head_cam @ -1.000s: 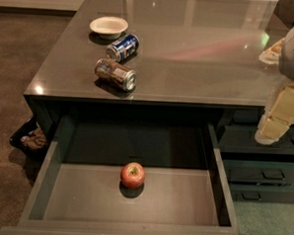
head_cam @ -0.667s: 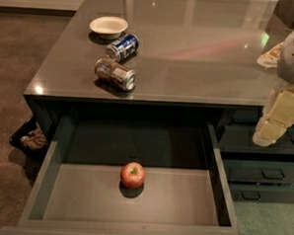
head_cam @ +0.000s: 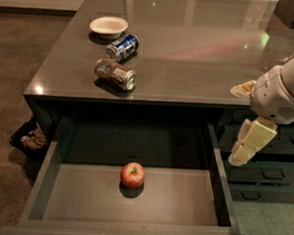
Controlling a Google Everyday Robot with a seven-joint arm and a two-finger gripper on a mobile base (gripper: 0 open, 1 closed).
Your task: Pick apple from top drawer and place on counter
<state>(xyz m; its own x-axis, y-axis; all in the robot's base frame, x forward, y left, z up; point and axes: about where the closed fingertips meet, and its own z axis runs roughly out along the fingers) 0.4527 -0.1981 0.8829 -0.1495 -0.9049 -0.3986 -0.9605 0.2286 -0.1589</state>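
A small red apple [head_cam: 132,174] with yellowish patches rests on the flat grey floor of the open top drawer [head_cam: 182,200], near its middle. The glossy dark grey counter [head_cam: 200,48] lies above and behind the drawer. My gripper [head_cam: 244,150] hangs from the white arm at the right, beside the drawer's right wall, above the level of the drawer floor and well to the right of the apple. It holds nothing that I can see.
Two drink cans lie on their sides on the counter, a blue one [head_cam: 123,47] and a silver one [head_cam: 115,74], in front of a white bowl [head_cam: 108,25]. Narrower handled drawers [head_cam: 265,172] stand at the right. A dark bin [head_cam: 30,137] sits on the floor at the left.
My arm and gripper have moved down and to the left, closer to the drawer's right wall. The apple and cans have not moved.
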